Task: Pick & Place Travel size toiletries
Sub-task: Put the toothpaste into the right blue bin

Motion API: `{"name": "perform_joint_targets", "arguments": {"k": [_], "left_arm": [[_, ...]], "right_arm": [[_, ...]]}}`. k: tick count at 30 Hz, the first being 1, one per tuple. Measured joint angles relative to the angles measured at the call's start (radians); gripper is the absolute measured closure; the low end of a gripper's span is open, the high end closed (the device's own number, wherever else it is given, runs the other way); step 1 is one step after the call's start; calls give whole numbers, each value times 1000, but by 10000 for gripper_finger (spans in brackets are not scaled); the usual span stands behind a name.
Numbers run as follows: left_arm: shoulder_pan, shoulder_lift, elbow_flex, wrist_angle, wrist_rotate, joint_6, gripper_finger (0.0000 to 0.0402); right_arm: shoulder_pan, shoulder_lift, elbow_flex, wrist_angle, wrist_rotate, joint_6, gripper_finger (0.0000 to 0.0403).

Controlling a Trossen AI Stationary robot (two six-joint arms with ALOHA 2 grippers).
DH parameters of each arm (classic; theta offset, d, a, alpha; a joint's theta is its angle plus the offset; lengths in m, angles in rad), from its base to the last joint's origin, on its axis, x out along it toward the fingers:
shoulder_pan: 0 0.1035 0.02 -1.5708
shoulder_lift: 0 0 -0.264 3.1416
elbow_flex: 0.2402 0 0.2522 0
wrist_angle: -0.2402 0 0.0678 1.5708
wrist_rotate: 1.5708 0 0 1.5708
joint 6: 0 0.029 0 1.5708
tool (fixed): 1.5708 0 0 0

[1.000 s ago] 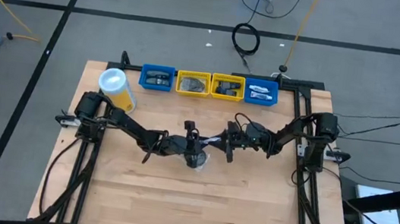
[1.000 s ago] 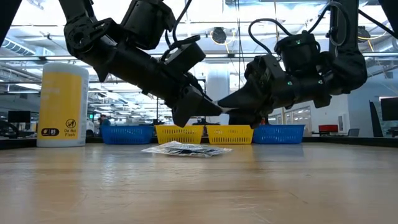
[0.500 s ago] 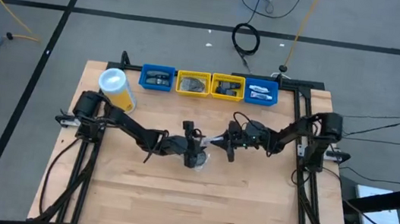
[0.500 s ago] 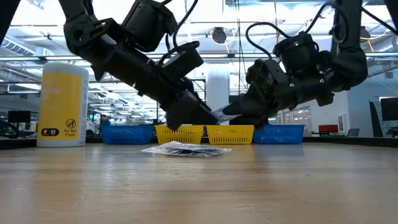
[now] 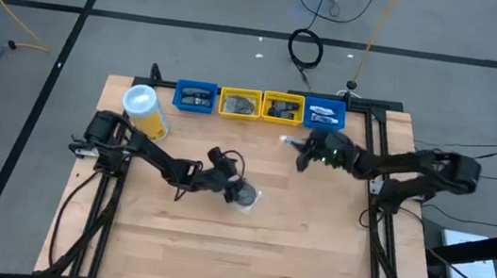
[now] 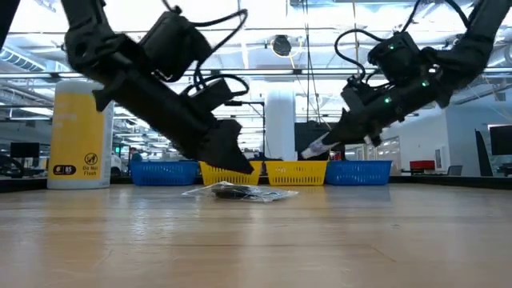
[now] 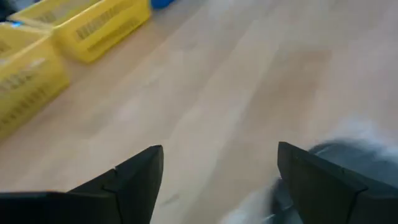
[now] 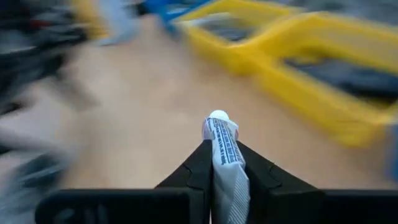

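A thin white tube (image 8: 224,146) is in my right gripper (image 5: 298,149), which is shut on it above the table's far middle, just in front of the bins; in the low view the tube (image 6: 313,150) sticks out of the gripper (image 6: 326,142) well above the wood. A round grey disc in clear wrap (image 5: 244,195) lies flat on the table's middle (image 6: 238,192). My left gripper (image 5: 225,167) stands open just above the table on the disc's far-left side. In the left wrist view the disc (image 7: 354,155) shows beyond one finger, and bare wood lies between the two. My right gripper pinches the white tube's body (image 8: 227,167) between its two fingers. The tube lies along the fingers, and its capped end (image 8: 218,117) sticks out past the tips. It is lifted clear of the table and slants a little downward (image 6: 313,150).
Along the far edge stand a blue bin (image 5: 196,96), two yellow bins (image 5: 240,104) (image 5: 283,108) and another blue bin (image 5: 326,113), each with small items inside. A large yellow canister with a white lid (image 5: 145,110) stands at the far left. The near half of the table is bare wood (image 5: 244,252).
My right gripper has gone up and toward the table's far right, to the bins, carrying the white tube away from the middle where both grippers met. My left gripper has opened, rolled, drawn back toward the left and sunk beside the wrapped disc, which has stayed in place.
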Motion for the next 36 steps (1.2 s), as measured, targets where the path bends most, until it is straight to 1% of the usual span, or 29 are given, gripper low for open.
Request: {"name": "perform_joint_targets", "arguments": {"k": [2,4,6,11,13,17,22,26,29,32,36], "left_arm": [[-15,28,-27,134,15,-5,107],[-28,50,-39,211,14,7,118],[-38,67,-39,232,14,31,128],[-41,75,-39,237,14,55,149],[-40,75,-39,238,17,63,155],[-40,76,-39,231,34,78,164],[-43,76,-39,226,41,81,170],[-42,76,-39,229,42,84,168],[-42,76,-39,231,42,85,167],[-42,75,-39,228,42,84,167],[-42,76,-39,228,42,84,167]], "right_arm": [[-66,-69,23,-129,48,-27,366],[-142,-112,66,-237,81,-51,368],[-225,-141,107,-349,79,-69,370],[-386,-108,239,-544,74,-99,363],[-431,-86,275,-590,27,-105,359],[-498,-25,315,-620,-132,-118,354],[-548,38,321,-616,-255,-100,353],[-562,57,321,-613,-276,-101,353],[-574,57,321,-611,-294,-120,344],[-581,57,321,-611,-292,-122,319],[-599,57,321,-608,-288,-126,272]]}}
